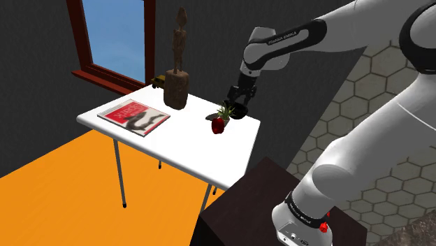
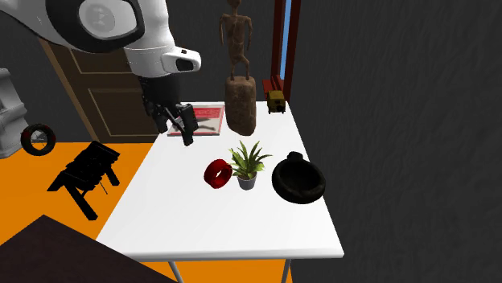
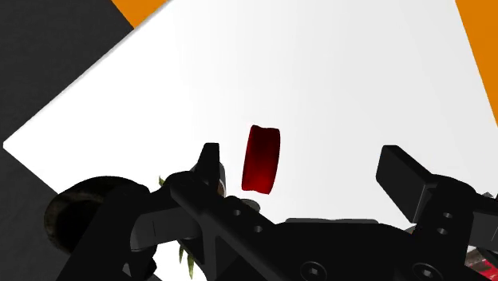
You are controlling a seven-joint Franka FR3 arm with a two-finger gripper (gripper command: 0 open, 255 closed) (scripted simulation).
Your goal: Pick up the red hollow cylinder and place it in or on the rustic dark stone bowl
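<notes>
Jaws open, clear of red ring [image 3: 262,158]; bowl [image 2: 299,180] nr table [image 2: 241,233] edge.

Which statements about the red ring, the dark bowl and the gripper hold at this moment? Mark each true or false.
1. The red hollow cylinder stands on edge on the white table beside the small potted plant. True.
2. The black two-finger gripper is shut on the cylinder. False: its fingers stand apart, and the cylinder rests on the table untouched.
3. The cylinder sits in the dark round bowl. False: it is on the table, with the plant between it and the bowl.
4. A red-covered book lies by the brown figure statue. True.
</notes>
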